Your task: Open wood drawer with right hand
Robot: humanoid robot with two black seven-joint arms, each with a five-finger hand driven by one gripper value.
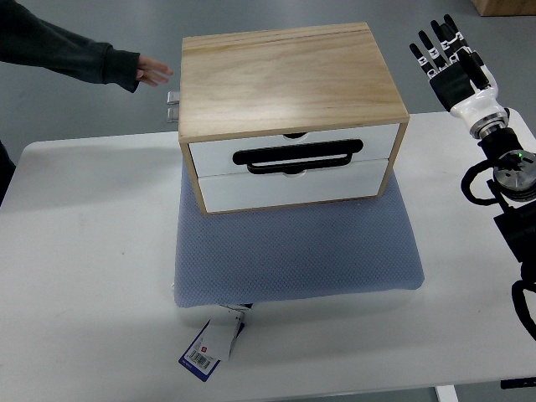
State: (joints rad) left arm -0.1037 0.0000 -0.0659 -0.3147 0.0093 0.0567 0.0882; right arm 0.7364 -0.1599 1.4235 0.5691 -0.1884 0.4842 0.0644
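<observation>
Toward the table's [92, 276] far edge, on a grey-blue mesh cushion [297, 251], stands the wooden drawer box [285, 75], its two white drawer fronts facing the robot. Both drawers appear closed, flush with the frame. A black bar handle [297, 157] runs across the front of the upper drawer [293, 144]. The right hand [452, 63] is raised beyond the table's far right corner, well apart from the box, its dark fingers [434, 42] extended and spread, holding nothing. No left arm shows. A person's hand [153, 71] in a dark sleeve reaches in from the upper left, near the box's back left corner, beside a small metal fitting [172, 107]. A retail tag [211, 345] lies at the cushion's near edge. Judged stage: approach, with no contact made yet. The next move calls for bringing the right hand down and leftward to the drawer fronts, hooking fingers behind the handle, then pulling straight toward the robot; the box may slide on the soft cushion.
</observation>
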